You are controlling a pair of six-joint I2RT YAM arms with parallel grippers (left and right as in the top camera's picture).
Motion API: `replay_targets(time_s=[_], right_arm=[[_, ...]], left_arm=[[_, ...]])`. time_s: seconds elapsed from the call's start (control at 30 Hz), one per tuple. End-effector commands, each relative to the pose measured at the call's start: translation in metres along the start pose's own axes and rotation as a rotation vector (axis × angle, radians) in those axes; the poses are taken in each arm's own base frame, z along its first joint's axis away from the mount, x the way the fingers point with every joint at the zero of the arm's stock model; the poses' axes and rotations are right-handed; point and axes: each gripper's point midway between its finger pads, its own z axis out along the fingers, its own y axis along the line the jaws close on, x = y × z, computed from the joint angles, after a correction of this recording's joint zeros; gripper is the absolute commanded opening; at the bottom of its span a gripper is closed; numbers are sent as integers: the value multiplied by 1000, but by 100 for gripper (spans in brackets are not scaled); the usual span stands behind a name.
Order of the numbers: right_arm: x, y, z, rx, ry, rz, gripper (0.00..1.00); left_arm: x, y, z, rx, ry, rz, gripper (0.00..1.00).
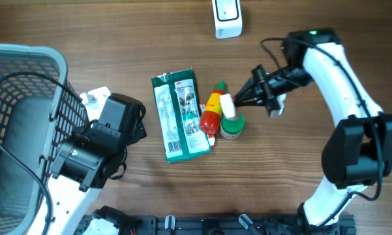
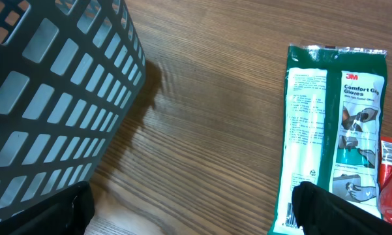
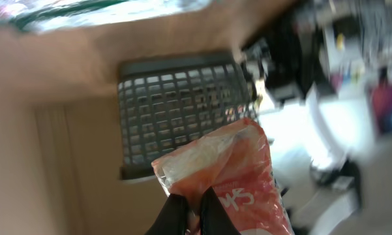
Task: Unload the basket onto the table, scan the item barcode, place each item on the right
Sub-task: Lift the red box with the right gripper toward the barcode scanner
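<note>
The right gripper has its fingers pinched shut on a red-and-white sachet, held above the wooden worktop and turned, likely to face its barcode (not visible here) toward the white scanner. The left gripper hangs wide open, empty, beside the glove pack. Farther off: mesh basket, blurred room.

One each: basket, glove pack, red bottle and green tub beside the pack, red-white packet, white device.
</note>
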Motion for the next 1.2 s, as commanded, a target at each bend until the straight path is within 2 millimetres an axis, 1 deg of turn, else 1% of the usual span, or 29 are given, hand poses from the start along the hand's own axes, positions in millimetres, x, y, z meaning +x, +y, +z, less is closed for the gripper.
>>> replay_targets(time_s=[0.0,0.03,0.1,0.13,0.17,0.2,0.23,0.27,0.3,0.33,0.43,0.47,0.53,0.57,0.6,0.63,0.67,0.73,0.77,0.87,0.97,1.0,1.07,1.17], right_arm=[[-26,13,-27,-51,-148,-460,4],[-37,26,-35,-82,-208,-546,4],[-43,46,-43,-138,-259,-663,4],[-43,67,-48,-198,-293,-744,4],[-40,87,-54,-256,-328,-840,4],[-36,102,-58,-296,-357,-921,4],[-29,117,-62,-340,-384,-1006,4],[-18,135,-66,-396,-416,-1114,4],[-14,142,-68,-419,-431,-1153,4],[-5,155,-72,-459,-467,-1217,5],[-1,182,-85,-556,-575,-1182,4],[7,196,-91,-610,-634,-1226,5],[24,216,-96,-691,-699,-1306,4],[29,225,-99,-729,-737,-1326,4],[31,232,-100,-759,-765,-1319,4],[29,237,-100,-778,-778,-1297,5],[29,246,-101,-816,-792,-1281,5],[32,269,-98,-908,-775,-1304,5],[30,283,-96,-972,-743,-1300,5],[15,305,-88,-1060,-653,-1228,4],[-17,328,-67,-1119,-600,-1158,5],[-27,332,-63,-1125,-600,-1134,5],[-40,338,-55,-1131,-611,-1129,5],[-42,341,-53,-1129,-634,-1165,5]], left_arm=[[-1,4,1,-21,-9,-20,100],[-1,4,1,-21,-9,-20,100],[-1,4,1,-21,-9,-20,100],[-1,4,1,-21,-9,-20,100],[-1,4,1,-21,-9,-20,100],[-1,4,1,-21,-9,-20,100],[-1,4,1,-21,-9,-20,100],[-1,4,1,-21,-9,-20,100],[-1,4,1,-21,-9,-20,100],[-1,4,1,-21,-9,-20,100],[-1,4,1,-21,-9,-20,100],[-1,4,1,-21,-9,-20,100],[-1,4,1,-21,-9,-20,100],[-1,4,1,-21,-9,-20,100],[-1,4,1,-21,-9,-20,100],[-1,4,1,-21,-9,-20,100],[-1,4,1,-21,-9,-20,100],[-1,4,1,-21,-9,-20,100],[-1,4,1,-21,-9,-20,100],[-1,4,1,-21,-9,-20,100],[-1,4,1,-21,-9,-20,100],[-1,4,1,-21,-9,-20,100],[-1,4,1,-21,-9,-20,100],[-1,4,1,-21,-9,-20,100]])
